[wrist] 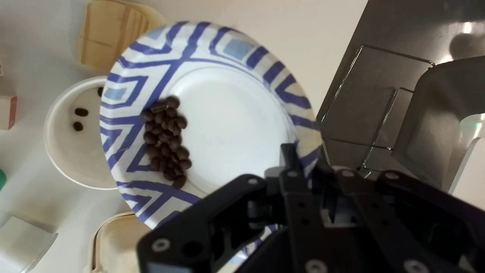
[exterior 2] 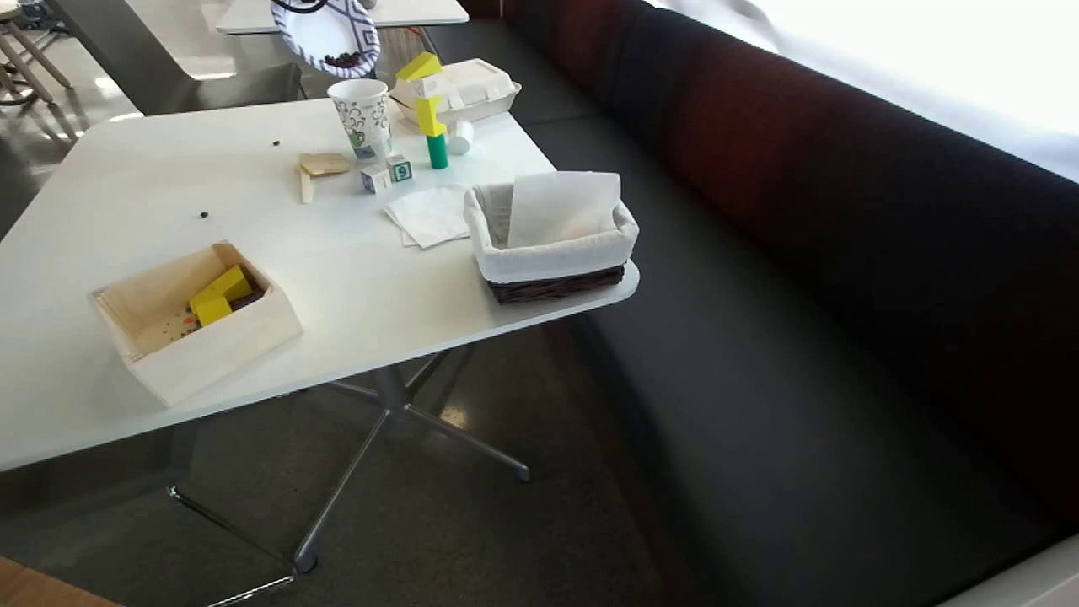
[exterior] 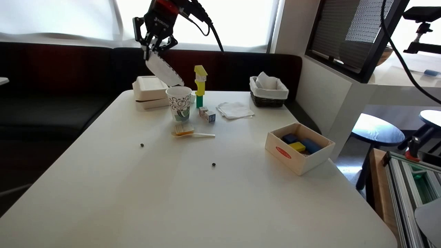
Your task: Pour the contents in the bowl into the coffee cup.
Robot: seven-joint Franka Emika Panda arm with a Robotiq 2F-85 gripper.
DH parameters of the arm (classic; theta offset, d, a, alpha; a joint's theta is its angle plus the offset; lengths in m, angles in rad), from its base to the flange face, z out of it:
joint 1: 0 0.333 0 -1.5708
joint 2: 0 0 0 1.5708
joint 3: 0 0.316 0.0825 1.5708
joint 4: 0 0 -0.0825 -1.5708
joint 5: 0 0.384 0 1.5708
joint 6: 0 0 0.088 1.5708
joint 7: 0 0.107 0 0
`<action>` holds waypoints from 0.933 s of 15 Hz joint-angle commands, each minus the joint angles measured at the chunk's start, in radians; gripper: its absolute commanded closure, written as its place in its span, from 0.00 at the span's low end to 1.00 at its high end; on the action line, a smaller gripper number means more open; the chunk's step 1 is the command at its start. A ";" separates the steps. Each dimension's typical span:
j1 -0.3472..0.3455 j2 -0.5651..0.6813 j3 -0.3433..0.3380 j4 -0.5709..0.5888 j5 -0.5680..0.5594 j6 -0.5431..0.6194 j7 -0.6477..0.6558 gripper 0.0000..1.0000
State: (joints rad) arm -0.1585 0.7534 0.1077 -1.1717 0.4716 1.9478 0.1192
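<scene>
My gripper (wrist: 307,163) is shut on the rim of the bowl (wrist: 231,125), which is white with a dark blue-violet pattern. In an exterior view the bowl (exterior: 163,70) hangs steeply tilted, its lower edge just over the mouth of the coffee cup (exterior: 180,103). The contents (wrist: 165,140), dark brown beans, lie heaped against the bowl's low side; an exterior view shows the same contents (exterior 2: 344,60) there. Upright on the table, the coffee cup (wrist: 75,148) has a few beans on its floor; the bowl covers part of its opening in the wrist view.
Close around the cup are a takeaway box (exterior: 151,88), a yellow-green block stack (exterior: 200,86), letter blocks (exterior: 209,116) and wooden utensils (exterior: 186,131). Two loose beans (exterior: 142,145) lie on the table. Napkins (exterior: 235,110), a lined basket (exterior: 268,93) and a wooden box (exterior: 286,156) stand farther off.
</scene>
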 commanded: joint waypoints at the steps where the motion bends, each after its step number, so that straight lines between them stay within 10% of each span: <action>1: -0.028 0.024 0.019 0.038 0.046 -0.057 -0.050 0.98; 14: -0.063 0.103 0.035 0.154 0.105 -0.188 -0.110 0.98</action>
State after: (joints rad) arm -0.2093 0.8031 0.1329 -1.0943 0.5525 1.8116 0.0263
